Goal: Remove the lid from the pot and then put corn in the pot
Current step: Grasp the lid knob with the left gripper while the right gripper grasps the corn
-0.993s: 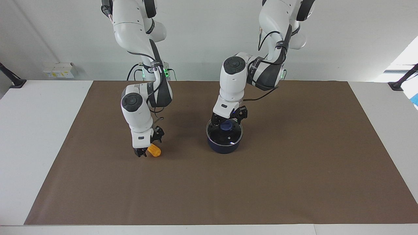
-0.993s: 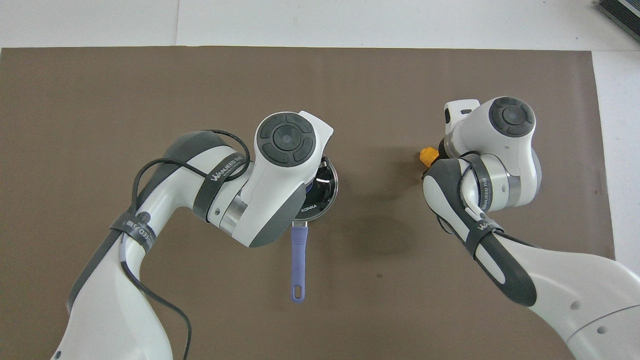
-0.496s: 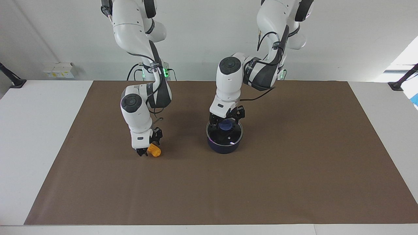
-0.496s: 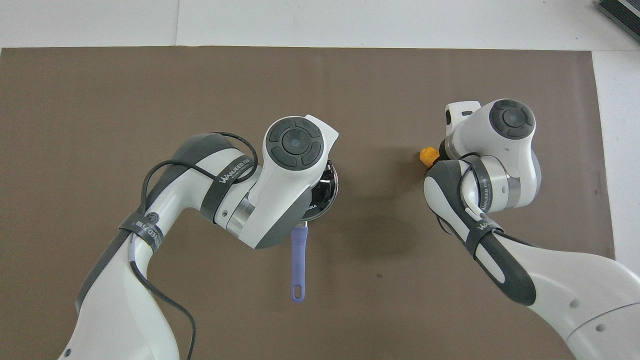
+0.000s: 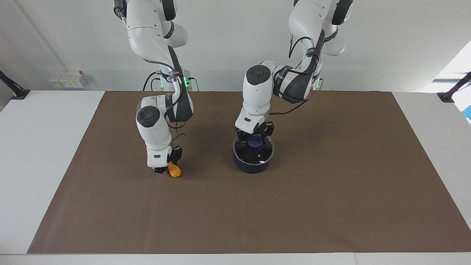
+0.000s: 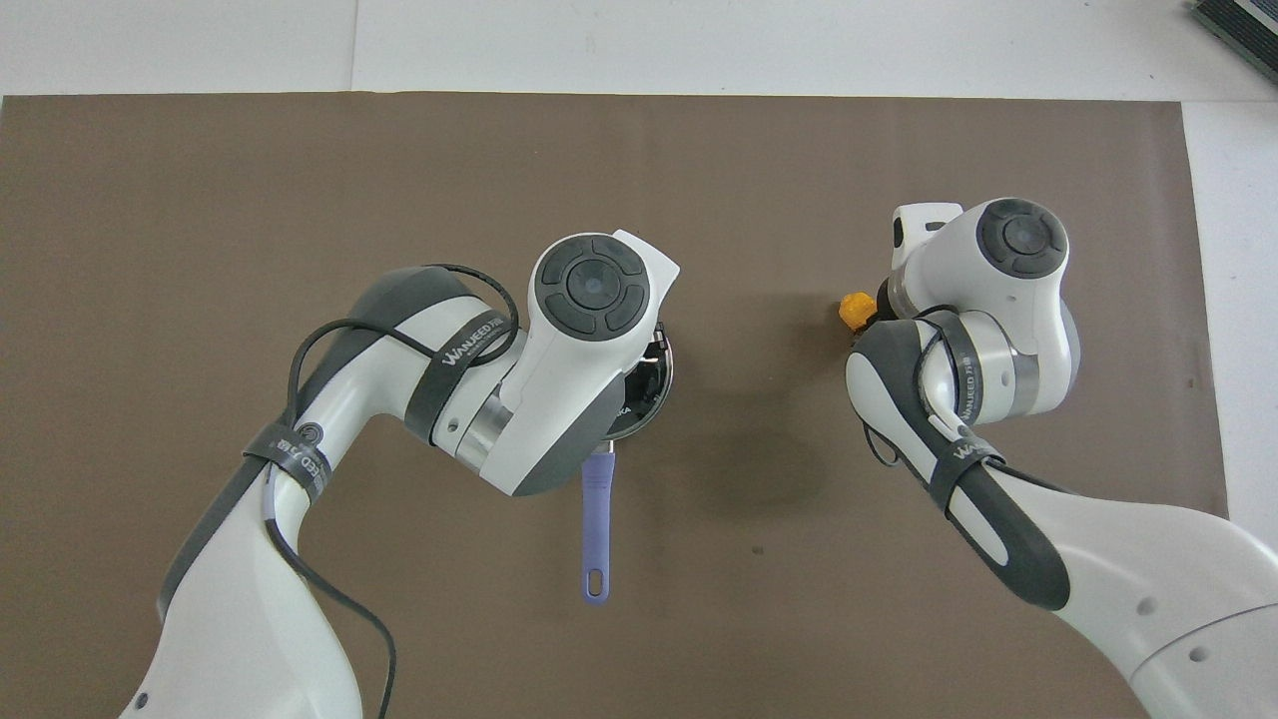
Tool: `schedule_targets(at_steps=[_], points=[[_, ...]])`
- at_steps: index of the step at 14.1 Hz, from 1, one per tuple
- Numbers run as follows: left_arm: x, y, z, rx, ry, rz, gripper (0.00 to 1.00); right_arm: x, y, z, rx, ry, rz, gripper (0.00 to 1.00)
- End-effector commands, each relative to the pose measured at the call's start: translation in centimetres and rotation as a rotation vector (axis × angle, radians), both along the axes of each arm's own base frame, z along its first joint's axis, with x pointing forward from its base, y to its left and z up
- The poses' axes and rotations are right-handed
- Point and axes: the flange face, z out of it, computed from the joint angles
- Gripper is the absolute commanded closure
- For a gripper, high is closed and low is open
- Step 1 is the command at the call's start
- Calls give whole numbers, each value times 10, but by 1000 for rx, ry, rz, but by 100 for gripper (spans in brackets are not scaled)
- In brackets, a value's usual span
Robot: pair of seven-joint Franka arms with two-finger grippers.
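I see left gripper clamped on the blue knob of the glass lid atop the navy pot mid-table, right gripper pinching the bumpy orange corn on the brown mat.

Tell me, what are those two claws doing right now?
Left claw shut on blue knob of glass lid, lid on navy pot. Right claw shut on orange corn cob. Nothing blocking.

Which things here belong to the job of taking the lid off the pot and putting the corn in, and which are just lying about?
Belonging to the job:
- lid, on the pot, left gripper shut on its knob
- pot
- corn, on the mat, right gripper shut on it

Just lying about:
- brown mat
- white box by the wall
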Motion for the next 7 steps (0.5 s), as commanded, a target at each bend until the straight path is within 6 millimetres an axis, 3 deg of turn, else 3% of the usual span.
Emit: schedule_targets(at_steps=[1,5,7], points=[[5,4,8,19,-17,-12,100,-2,0,-4,12,-8,-28,100],[9,20,45,44,4,-53,100,-2,0,-4,12,-8,-28,100],[22,49,66,17,-3,-89,100,-2,0,-3,12,-6,-28,100]])
